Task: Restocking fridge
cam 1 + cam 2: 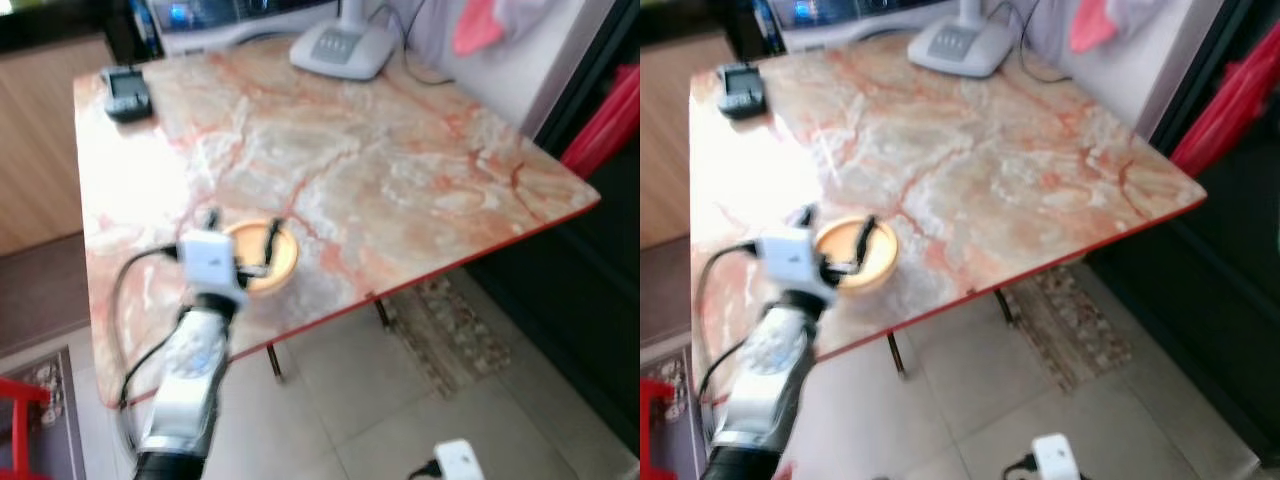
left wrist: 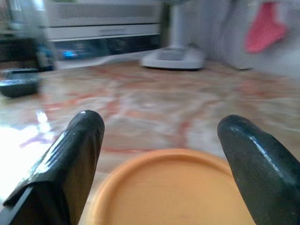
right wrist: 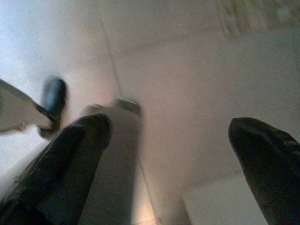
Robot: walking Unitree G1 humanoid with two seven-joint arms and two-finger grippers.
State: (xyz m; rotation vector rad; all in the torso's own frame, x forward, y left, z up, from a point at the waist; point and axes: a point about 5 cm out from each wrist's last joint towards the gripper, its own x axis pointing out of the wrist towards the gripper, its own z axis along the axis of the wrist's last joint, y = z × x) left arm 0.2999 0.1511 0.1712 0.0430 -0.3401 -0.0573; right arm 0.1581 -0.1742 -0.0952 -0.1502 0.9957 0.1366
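Left hand (image 1: pixel 243 240), fingers spread and released, straddles orange bowl (image 1: pixel 262 256) directly ahead on surface (image 1: pixel 400 180); right hand (image 3: pixel 173 154) hangs released.

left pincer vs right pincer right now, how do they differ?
Place: the left pincer is raised over the marble table, while the right pincer hangs low over the tiled floor.
Work: the left pincer straddles the orange bowl, a finger on each side of it; the right pincer has nothing between its fingers.
Shared: both are open, with two long black fingers.
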